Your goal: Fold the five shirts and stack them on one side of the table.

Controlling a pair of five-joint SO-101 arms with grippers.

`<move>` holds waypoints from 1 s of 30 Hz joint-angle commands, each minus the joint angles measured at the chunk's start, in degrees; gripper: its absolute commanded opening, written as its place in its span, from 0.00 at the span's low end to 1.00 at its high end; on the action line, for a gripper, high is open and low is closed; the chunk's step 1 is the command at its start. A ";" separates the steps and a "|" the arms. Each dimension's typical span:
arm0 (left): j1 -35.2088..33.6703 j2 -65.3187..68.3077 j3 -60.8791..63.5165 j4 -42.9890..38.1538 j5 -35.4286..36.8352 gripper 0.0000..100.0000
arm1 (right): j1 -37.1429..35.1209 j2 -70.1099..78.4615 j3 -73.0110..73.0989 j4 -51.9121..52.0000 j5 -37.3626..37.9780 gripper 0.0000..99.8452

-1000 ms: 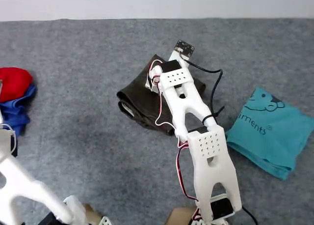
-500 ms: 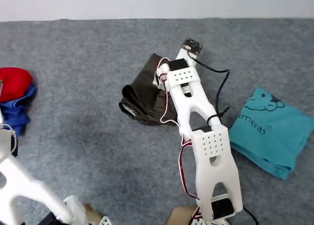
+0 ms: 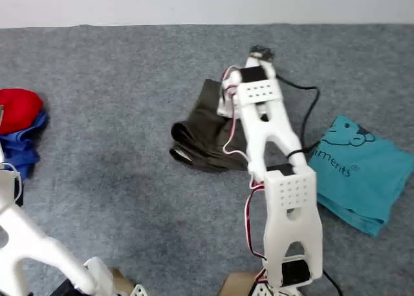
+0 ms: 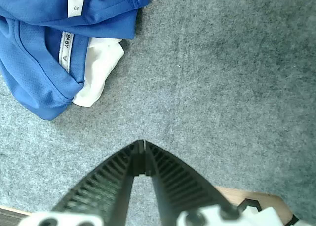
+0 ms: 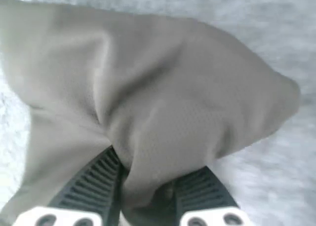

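Folded teal shirt (image 3: 362, 173) at right, red shirt (image 3: 18, 107) on blue shirt (image 3: 22, 146) far left; dark olive shirt (image 3: 204, 136) mid-table, pinched by right gripper (image 5: 148, 179), arm outstretched; left gripper (image 4: 144, 151) closed above grey table (image 3: 116, 179).

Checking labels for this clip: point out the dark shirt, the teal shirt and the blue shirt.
dark shirt (image 3: 200, 134), high view, its bare folded middle.
teal shirt (image 3: 362, 176), high view, middle of its top.
blue shirt (image 4: 34, 78), left wrist view, its mesh body.
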 commanded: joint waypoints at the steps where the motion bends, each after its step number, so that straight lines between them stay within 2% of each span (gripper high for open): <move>1: 0.18 -1.76 -1.80 -0.88 0.53 0.01 | 3.30 -7.78 -1.32 4.44 4.04 0.01; 7: 0.18 -1.76 -1.80 -0.88 0.53 0.01 | 7.08 -12.97 -1.32 12.00 8.79 0.01; 14: 0.18 -1.67 -1.80 -0.88 0.53 0.01 | 14.02 -16.57 -1.32 13.93 13.54 0.01; 22: 0.18 -1.58 -1.80 -0.88 0.53 0.01 | 20.97 -20.97 -1.32 16.40 15.91 0.01; 30: 0.35 -1.41 -1.80 -0.88 0.53 0.01 | 23.34 -27.12 -0.70 16.66 16.00 0.01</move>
